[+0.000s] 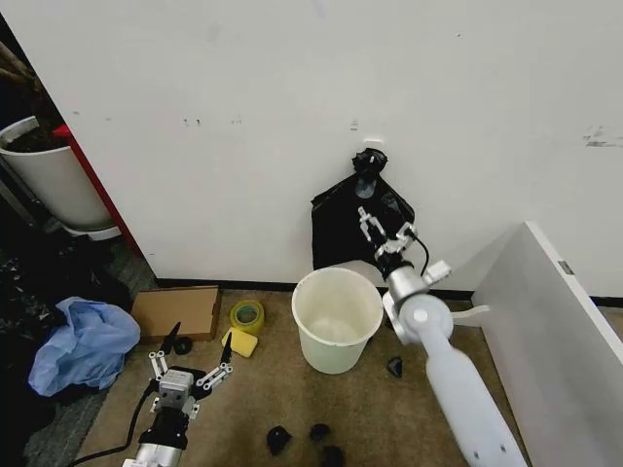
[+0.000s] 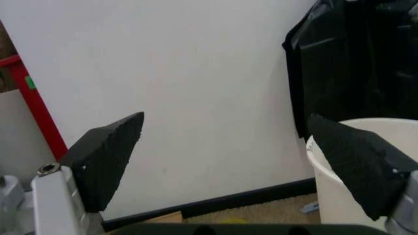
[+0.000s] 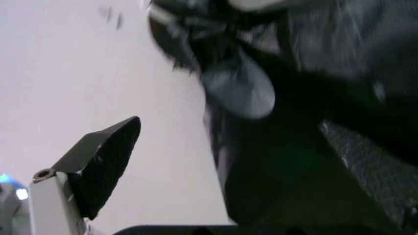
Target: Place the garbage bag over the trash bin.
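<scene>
Black plastic, the bag (image 1: 350,229) hung on the wall at centre frame above the bin (image 1: 337,318); the right gripper (image 1: 384,231) reached it, jaws wide. Lower left, the left gripper (image 1: 191,362) hovered, jaws wide. Left wrist: bin (image 2: 339,196) at right. Right wrist: bag (image 3: 294,147) between the jaws, ungripped.

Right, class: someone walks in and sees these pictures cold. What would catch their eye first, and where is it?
Probably the black bundle of bags hanging on the white wall, with the right gripper raised in front of it, jaws open. Just below stands the cream trash bin on the brown floor, with no bag on it. The left gripper sits low near the floor, also open, beside a yellow tape roll.
</scene>
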Controlling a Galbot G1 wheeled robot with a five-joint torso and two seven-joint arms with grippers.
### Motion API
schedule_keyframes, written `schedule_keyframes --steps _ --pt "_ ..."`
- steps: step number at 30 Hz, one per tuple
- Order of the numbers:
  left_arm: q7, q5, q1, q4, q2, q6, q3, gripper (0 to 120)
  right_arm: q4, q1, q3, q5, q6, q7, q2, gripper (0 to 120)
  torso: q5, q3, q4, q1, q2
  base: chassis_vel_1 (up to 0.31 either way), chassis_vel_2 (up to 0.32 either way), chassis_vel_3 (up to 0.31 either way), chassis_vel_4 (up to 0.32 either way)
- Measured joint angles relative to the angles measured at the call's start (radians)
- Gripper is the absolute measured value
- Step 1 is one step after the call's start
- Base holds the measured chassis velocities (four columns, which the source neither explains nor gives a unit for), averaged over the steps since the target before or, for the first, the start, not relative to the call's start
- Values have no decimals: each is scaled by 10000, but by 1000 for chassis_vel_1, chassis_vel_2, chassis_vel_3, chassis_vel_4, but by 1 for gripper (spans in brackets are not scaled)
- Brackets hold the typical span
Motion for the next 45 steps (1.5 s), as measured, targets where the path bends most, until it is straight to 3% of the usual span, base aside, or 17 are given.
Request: schedule_keyframes --steps 9,21,34,45 --pt "-109 402 36 -16 -268 14 226 99 -1214 925 46 21 71 -126 92 97 1 0 0 0 0 0 0 0 0" --pt "-141 649 -122 172 -296 33 385 99 -1024 768 511 -34 34 -399 400 57 0 -1 0 -2 2 0 0 0 0" --pt "-201 776 -73 138 -373 -2 377 99 -1065 705 436 -393 127 -482 647 4 0 -1 0 -2 2 0 0 0 0" --pt "-211 945 23 130 -359 -41 432 99 -700 532 307 -526 286 -463 456 0 1 -1 0 -2 2 0 0 0 0"
